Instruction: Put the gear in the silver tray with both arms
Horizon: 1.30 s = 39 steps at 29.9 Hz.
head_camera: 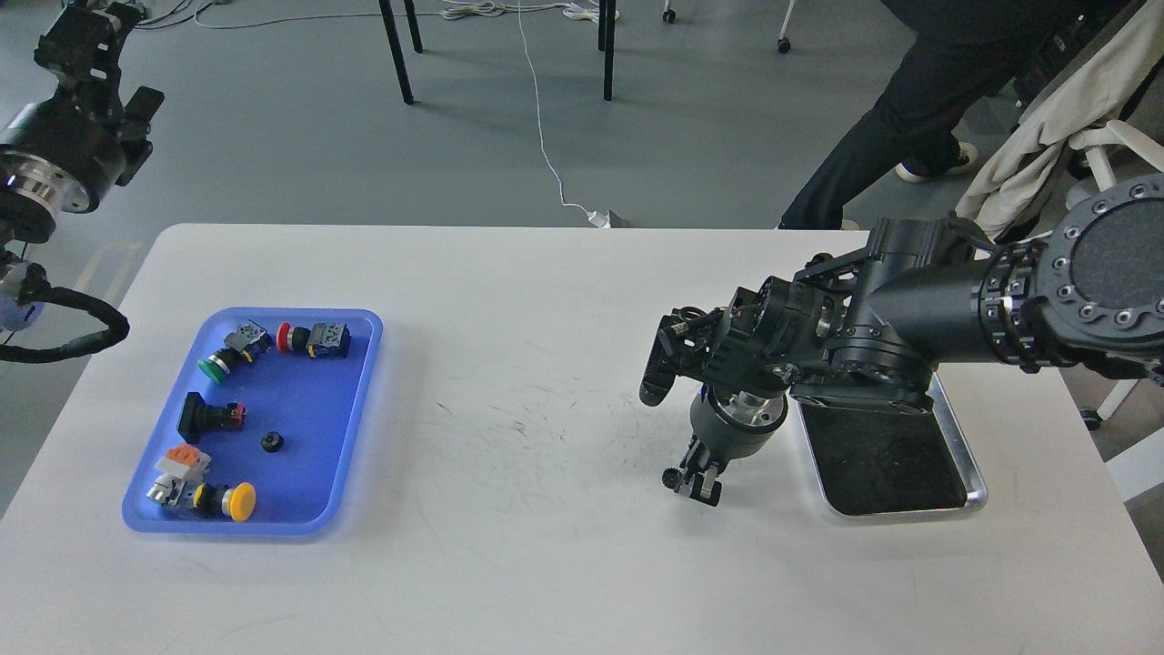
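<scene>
The right gripper (pixel 693 480) points down over the white table (pixel 546 546), and its fingers are closed on a small black gear (pixel 671 477), which shows at the 9 o'clock side of the fingertips. The gear is held just above the table surface, or maybe touching it; I cannot tell which. From the gripper, the silver tray (pixel 973 473) lies near at 3 o'clock, with its long side running away from the robot. Its dark bottom has nothing in it in the part that shows, and the far end is covered by the right arm (pixel 909 309), which comes in from the right edge and bends down to the gripper.

At 9 o'clock, well apart across the table, is a blue tray (pixel 355 400). In it are a second small black gear (pixel 272 442) near the middle, and several push buttons with green, red, black and yellow caps around it.

The left gripper (pixel 77 41) is raised at the top left corner, away from the table; its fingers look dark and I cannot tell if they are open or closed.
</scene>
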Available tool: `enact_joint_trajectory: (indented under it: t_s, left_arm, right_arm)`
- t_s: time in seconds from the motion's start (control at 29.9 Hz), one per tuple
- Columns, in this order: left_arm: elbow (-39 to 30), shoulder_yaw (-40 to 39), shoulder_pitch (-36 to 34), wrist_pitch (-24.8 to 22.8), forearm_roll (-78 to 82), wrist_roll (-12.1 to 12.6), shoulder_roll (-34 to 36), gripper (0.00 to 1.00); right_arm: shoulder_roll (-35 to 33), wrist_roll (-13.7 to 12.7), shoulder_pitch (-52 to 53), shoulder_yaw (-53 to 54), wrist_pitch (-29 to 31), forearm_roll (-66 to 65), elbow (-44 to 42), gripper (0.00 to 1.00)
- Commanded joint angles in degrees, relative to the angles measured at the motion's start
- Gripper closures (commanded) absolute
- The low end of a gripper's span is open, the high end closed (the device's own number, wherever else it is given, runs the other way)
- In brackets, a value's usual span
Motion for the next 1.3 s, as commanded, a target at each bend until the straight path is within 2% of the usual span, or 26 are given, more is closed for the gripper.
enact_joint_trajectory:
  t_s: [0.0, 0.53, 0.64, 0.97, 1.04, 1.1, 1.17, 1.27]
  left_arm:
    - [-0.23, 0.00, 0.02, 0.00, -0.07, 0.00, 0.24, 0.02]
    - [-0.41, -0.08, 0.02, 0.00, -0.07, 0.00, 0.85, 0.02]
    - [-0.41, 0.00, 0.02, 0.00, 0.01, 0.00, 0.85, 0.02]
    - [-0.41, -0.09, 0.37, 0.00, 0.01, 0.00, 0.76, 0.02]
    - [-0.40, -0.09, 0.37, 0.00, 0.01, 0.00, 0.76, 0.02]
    - [-0.32, -0.09, 0.46, 0.00, 0.01, 0.00, 0.85, 0.02]
    - [-0.41, -0.09, 0.55, 0.00, 0.01, 0.00, 0.85, 0.02]
    - [-0.41, -0.09, 0.55, -0.09, 0.01, 0.00, 0.85, 0.02]
  right_arm:
    - [0.01, 0.00, 0.00, 0.02, 0.01, 0.00, 0.02, 0.72]
    - [0.01, 0.00, 0.00, 0.55, -0.07, 0.00, -0.15, 0.84]
    - [0.01, 0.00, 0.96, 0.55, 0.36, 0.09, 0.11, 0.93]
    - [0.01, 0.00, 4.30, 0.98, 0.54, 4.04, 1.25, 0.96]
    - [0.01, 0.00, 4.13, 0.98, 0.63, 4.31, 0.99, 0.92]
    - [0.01, 0.00, 4.57, 0.90, 0.63, 4.31, 0.55, 0.72]
    - [0.01, 0.00, 4.83, 0.90, 0.63, 4.31, 0.29, 0.57]
    - [0.01, 0.00, 4.57, 0.90, 0.63, 4.40, -1.20, 0.55]
